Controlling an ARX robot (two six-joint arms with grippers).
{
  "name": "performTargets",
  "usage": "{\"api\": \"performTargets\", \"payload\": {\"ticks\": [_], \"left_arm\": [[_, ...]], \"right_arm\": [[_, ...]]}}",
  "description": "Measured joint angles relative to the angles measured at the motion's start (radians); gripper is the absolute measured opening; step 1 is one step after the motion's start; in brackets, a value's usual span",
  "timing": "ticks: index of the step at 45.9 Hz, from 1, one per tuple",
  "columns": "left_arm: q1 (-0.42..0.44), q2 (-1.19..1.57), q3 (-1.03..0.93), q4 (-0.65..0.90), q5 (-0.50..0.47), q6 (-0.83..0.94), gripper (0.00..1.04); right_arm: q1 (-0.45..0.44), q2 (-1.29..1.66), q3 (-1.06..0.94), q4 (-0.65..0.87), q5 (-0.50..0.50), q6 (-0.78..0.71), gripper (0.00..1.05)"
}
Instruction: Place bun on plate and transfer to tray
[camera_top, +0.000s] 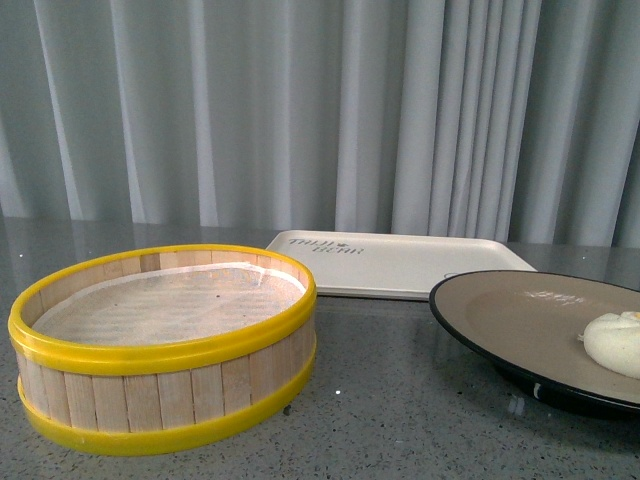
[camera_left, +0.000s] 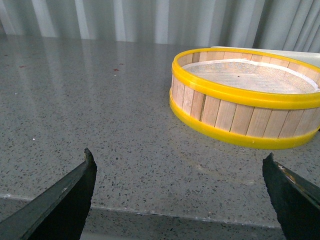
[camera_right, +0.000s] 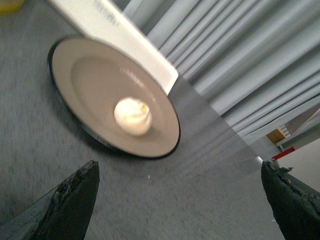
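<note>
The left gripper (camera_left: 179, 156) has its fingers spread wide with nothing between them. It sits low over bare counter (camera_left: 100, 110), and the steamer basket (camera_top: 165, 345) is ahead of it and well apart. The basket is front-left on the counter, with only a paper liner (camera_top: 170, 300) showing inside and no food in it. Risk as I judge it: if the left arm helps with the transfer it has to pass the basket. Clipping the yellow rim would shove the basket toward the tray.

The tray (camera_top: 400, 262) is centre-back, flat and bare, with printed writing near its left end. The plate (camera_top: 510, 315) is to the right and in front of it. Its far rim is near the tray's right corner; touching or not, cannot tell.

The bun (camera_top: 615, 343) lies in the plate's well, partly cut off by the frame edge in the front view. The first half looks done; the transfer is not yet done.

The right gripper (camera_right: 178, 167) has its jaws wide apart and empty, and it faces the plate from short of the near rim. This view is blurred.

Main risks, judged:
- **Slip or tilt:** The plate is shallow with a glossy rim, so a pinch on one edge may slip or tip it. With any tilt the round bun rolls off.
- **Pushing instead of lifting:** The rim sits low to the counter, leaving little room for a finger under it, so the gripper may just push the plate.
- **Set-down:** The plate's foot could catch the tray's raised rim and jolt the bun.
</note>
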Motion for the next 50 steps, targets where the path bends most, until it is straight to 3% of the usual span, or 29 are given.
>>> {"api": "performTargets", "payload": {"ticks": [8, 14, 26, 50], "left_arm": [[0.0, 0.0, 0.0, 0.0, 0.0, 0.0, 0.98], [0.0, 0.0, 0.0, 0.0, 0.0, 0.0, 0.98], [0.0, 0.0, 0.0, 0.0, 0.0, 0.0, 0.98], [0.0, 0.0, 0.0, 0.0, 0.0, 0.0, 0.98]], "right_arm": [[-0.116, 0.174, 0.137, -0.177, -0.09, -0.287, 0.96], [-0.107, 0.288, 0.176, -0.244, -0.128, -0.403, 0.96], [-0.073, 0.494, 0.186, -0.086, -0.174, -0.671, 0.96], [-0.037, 0.687, 0.241, 0.007, -0.207, -0.818, 0.96]]}}
